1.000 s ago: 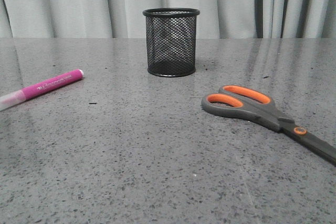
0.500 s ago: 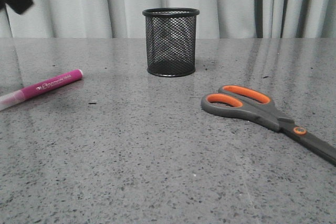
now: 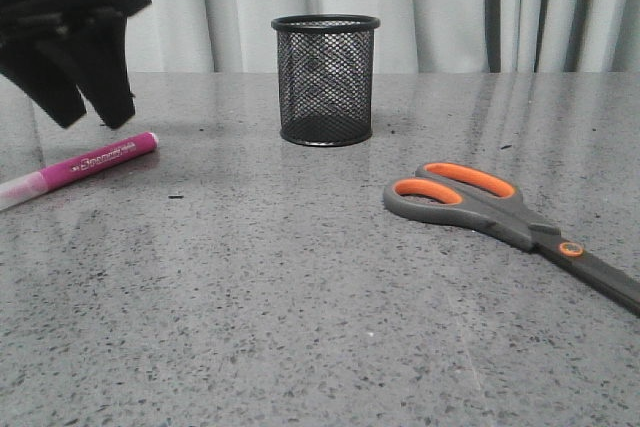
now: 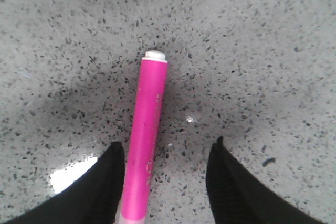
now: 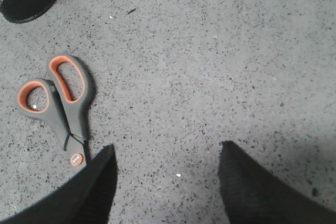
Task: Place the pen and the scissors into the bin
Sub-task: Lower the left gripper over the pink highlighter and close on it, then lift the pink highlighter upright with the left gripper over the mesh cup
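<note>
Two tools are on my screens, and both have their fingers spread apart with nothing between them. My left tool [image 3: 92, 115] hangs in the air above the pen [image 3: 78, 168], well to the left of the bin [image 3: 326, 80]. From the left wrist camera [image 4: 163, 182] I see the pink barrel of the pen [image 4: 146, 140] running up from just inside one finger [image 4: 100, 187], closer to that finger than to the other. That finger does not touch the barrel. The pen lies flat on the speckled grey table [image 3: 300, 297], its pale capped end pointing away from the bin.

My right tool [image 5: 167, 182] shows only in its own wrist camera, hovering above bare table beside the scissors [image 5: 58, 103]. One finger [image 5: 79, 192] covers the blade end, just past the orange screw. In the front view the scissors [image 3: 500, 212] lie flat and closed, nearer the camera than the bin and to its right, with the orange loops towards the bin and the blades pointing away from it. The bin stands upright on the table, well apart from both the pen and the scissors, in front of a pale curtain [image 3: 450, 7].
</note>
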Robot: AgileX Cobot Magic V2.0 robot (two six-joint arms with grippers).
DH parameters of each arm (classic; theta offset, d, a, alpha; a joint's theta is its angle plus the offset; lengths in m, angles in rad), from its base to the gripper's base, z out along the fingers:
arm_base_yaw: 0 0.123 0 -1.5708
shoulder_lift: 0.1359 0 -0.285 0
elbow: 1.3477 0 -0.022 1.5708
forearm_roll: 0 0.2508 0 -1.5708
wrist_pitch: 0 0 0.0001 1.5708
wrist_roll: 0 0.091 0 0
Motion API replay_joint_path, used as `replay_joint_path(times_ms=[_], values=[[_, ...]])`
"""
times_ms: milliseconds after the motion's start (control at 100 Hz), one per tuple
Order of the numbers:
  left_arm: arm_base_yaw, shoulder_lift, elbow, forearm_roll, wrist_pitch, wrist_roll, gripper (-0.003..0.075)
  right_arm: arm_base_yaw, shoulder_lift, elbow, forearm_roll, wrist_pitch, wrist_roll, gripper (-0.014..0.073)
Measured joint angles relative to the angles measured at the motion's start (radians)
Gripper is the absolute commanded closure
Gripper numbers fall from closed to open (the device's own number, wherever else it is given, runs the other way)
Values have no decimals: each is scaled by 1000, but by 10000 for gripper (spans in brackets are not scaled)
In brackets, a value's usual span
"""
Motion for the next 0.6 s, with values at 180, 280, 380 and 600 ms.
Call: replay_joint_path(times_ms=[180, 280, 380, 600], values=[[0, 43, -2, 0, -9, 0, 405, 0, 0, 0, 0, 0, 0, 209], [0, 68, -2, 2, -14, 0, 405, 0, 0, 0, 0, -6, 0, 209], [-10, 91, -2, 30, -18, 0, 405, 0, 0, 0, 0, -21, 0, 209], [-45, 107, -12, 98, -40, 0, 471, 0, 0, 0, 0, -42, 0, 209]])
